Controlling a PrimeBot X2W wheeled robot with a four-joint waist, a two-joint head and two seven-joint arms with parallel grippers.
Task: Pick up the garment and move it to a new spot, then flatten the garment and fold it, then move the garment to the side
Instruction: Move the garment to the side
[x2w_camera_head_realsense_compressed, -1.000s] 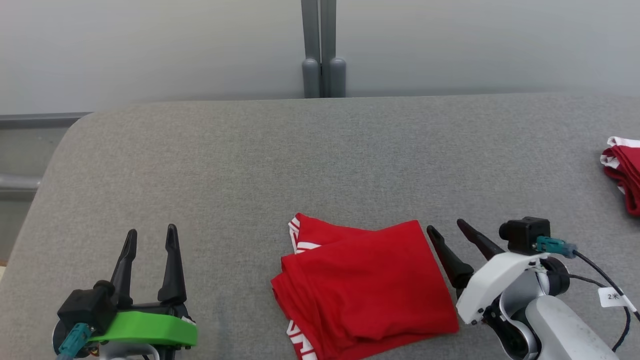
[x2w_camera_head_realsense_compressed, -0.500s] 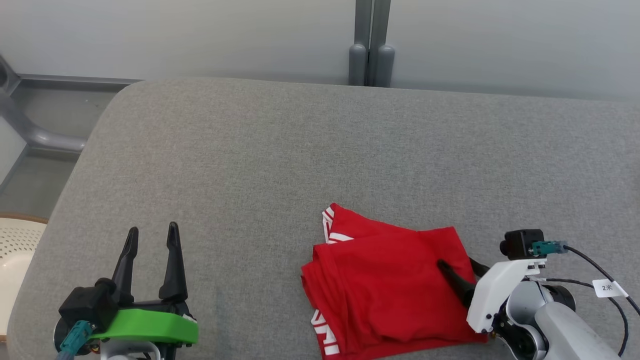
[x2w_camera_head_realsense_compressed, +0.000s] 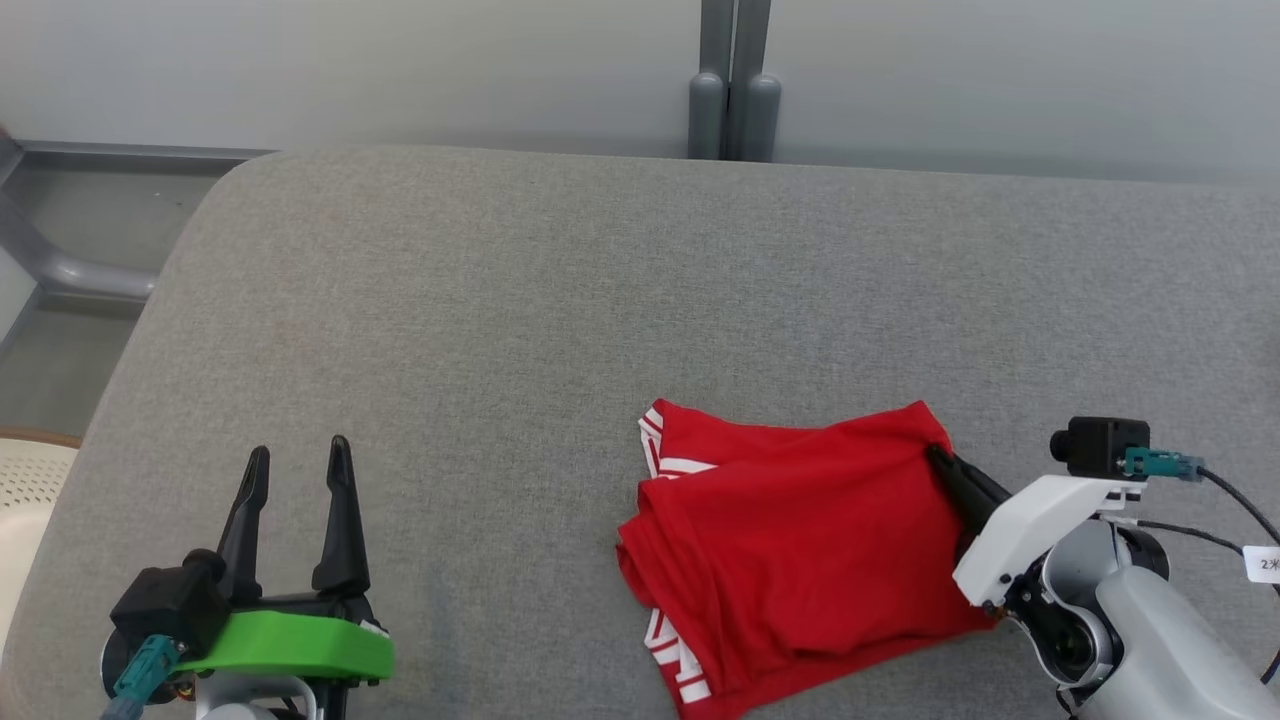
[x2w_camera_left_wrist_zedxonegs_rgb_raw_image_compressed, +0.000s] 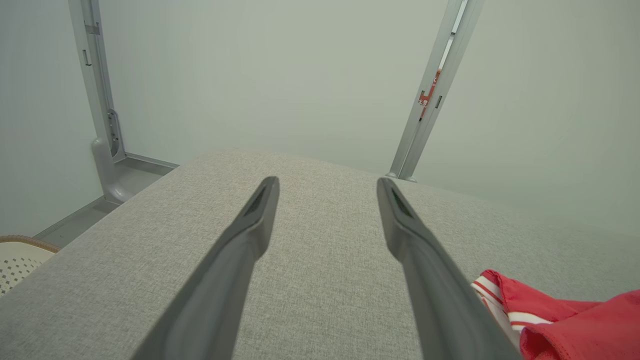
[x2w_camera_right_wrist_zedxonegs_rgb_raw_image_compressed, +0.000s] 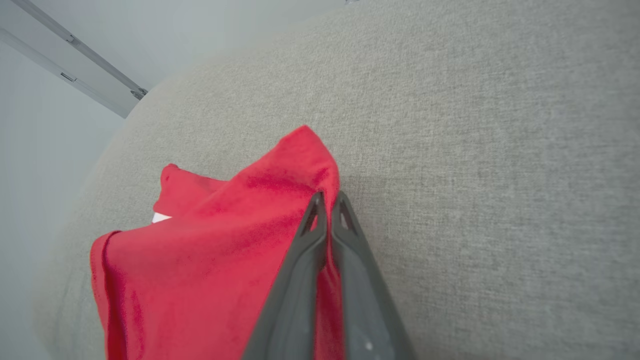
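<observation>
Folded red shorts (x2w_camera_head_realsense_compressed: 800, 540), near right on grey surface (x2w_camera_head_realsense_compressed: 500, 330), pinched at far-right corner by closed right gripper (x2w_camera_head_realsense_compressed: 940, 458); left gripper (x2w_camera_head_realsense_compressed: 299, 450) wide, empty. Probably move-aside step; calls next for drag preserving folds.

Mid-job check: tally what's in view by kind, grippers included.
red garment: 1
grippers: 2 (left gripper, right gripper)
cream perforated basket: 1
grey padded surface: 1
Total: 5

This looks like a robot test booth or lab. Plain pale wall panels (x2w_camera_head_realsense_compressed: 400, 60) meet at grey metal posts (x2w_camera_head_realsense_compressed: 733, 90) close behind a grey fabric-covered surface (x2w_camera_head_realsense_compressed: 500, 300), with bare metal framing (x2w_camera_head_realsense_compressed: 90, 278) at the corner.
</observation>
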